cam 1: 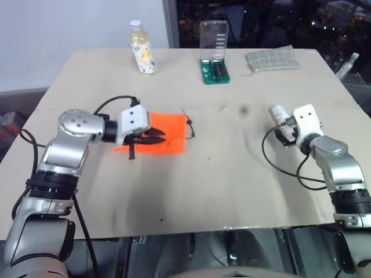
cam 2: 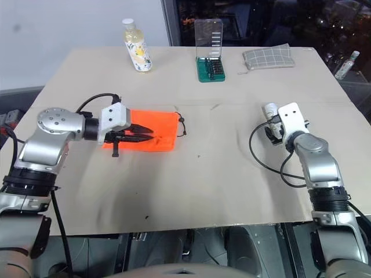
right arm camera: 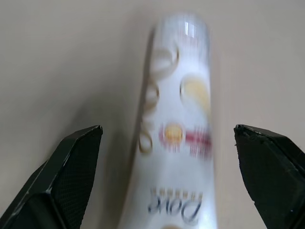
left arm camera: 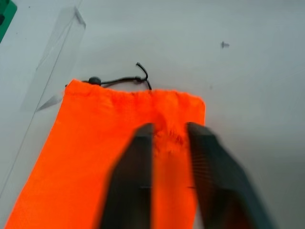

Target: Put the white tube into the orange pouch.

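We find the white tube (right arm camera: 174, 129) flat on the tabletop (cam 1: 220, 191) at 12 o'clock of the spread right end effector (right arm camera: 167, 157), long axis between its fingers, while the left end effector (left arm camera: 169, 143), slightly parted, rests over the orange pouch (left arm camera: 95, 143).

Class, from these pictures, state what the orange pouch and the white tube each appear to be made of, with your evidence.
Orange pouch: apparently thin woven fabric, matte; it lies limp, its mouth gathered and puckered on a dark cord. White tube: probably soft plastic, smooth and slightly glossy, with a highlight near its far end and printed graphics.
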Tool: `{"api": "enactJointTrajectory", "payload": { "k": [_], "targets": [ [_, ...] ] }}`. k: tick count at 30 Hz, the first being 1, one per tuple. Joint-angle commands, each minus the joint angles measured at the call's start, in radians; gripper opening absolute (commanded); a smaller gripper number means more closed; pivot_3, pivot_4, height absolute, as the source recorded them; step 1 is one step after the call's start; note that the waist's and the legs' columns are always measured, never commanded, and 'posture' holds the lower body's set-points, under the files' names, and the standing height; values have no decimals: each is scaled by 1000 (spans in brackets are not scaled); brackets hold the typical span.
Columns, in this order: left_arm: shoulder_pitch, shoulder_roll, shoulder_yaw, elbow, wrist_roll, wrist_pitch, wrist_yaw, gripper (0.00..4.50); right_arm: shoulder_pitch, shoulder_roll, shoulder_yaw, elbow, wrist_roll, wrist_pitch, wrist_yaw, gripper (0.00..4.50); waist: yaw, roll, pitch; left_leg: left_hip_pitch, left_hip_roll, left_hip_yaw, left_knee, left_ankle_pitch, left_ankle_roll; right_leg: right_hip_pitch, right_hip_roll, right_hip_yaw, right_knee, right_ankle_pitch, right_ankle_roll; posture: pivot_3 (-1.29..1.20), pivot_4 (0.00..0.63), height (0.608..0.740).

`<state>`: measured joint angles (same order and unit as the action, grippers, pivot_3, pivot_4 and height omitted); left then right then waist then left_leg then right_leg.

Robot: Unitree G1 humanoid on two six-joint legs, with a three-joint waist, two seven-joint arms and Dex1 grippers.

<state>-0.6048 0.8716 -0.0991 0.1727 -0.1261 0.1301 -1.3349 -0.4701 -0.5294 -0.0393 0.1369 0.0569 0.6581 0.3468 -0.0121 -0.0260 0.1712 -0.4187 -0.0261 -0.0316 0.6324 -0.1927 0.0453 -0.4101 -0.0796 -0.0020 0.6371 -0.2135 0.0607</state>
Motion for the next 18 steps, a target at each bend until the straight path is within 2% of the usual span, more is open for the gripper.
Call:
{"api": "enactJointTrajectory", "payload": {
  "k": [1, 5, 9, 13, 16, 18],
  "targets": [
    [-35, 2, -58, 17, 58, -57, -17, 2209, -48, -10, -10, 39, 0, 12, 15, 4500, -1, 0, 0, 0, 0, 0, 0, 0, 0, 0, 0, 0, 0, 0, 0, 0, 150, 740],
    [-84, -21, -126, 85, 125, -129, -19, 2209, -72, -12, -4, 91, -6, 2, 29, 4500, -1, 0, 0, 1, 0, 0, 0, 0, 0, 1, 0, 0, 0, 0, 0, 0, 150, 740],
    [-185, -62, -206, 244, 234, -248, -1, 2209, -86, -15, 3, 118, -5, 2, 51, 4500, 0, 0, 0, 1, 0, 0, 1, 0, 0, 1, 1, 0, 1, 0, 0, 0, 150, 740],
    [-254, -102, -240, 359, 268, -314, -11, 2209, -93, -18, 9, 137, -11, -1, 62, 4500, -3, 0, 0, 1, 0, 1, 1, 0, 0, 1, 1, 0, 1, 0, 0, 0, 150, 740],
    [-282, -126, -253, 411, 269, -359, -47, 1399, -92, -21, 12, 140, -13, 4, 72, 4500, -3, 0, 0, 1, 0, 1, 1, 0, 0, 1, 1, 0, 1, 0, 0, 0, 150, 740],
    [-292, -130, -258, 432, 262, -376, -75, 522, -93, -23, 14, 148, -11, 8, 83, 4500, -4, 0, 0, 1, 0, 1, 1, 0, 0, 1, 1, 0, 1, 0, 0, 0, 150, 740]
  ]
}}
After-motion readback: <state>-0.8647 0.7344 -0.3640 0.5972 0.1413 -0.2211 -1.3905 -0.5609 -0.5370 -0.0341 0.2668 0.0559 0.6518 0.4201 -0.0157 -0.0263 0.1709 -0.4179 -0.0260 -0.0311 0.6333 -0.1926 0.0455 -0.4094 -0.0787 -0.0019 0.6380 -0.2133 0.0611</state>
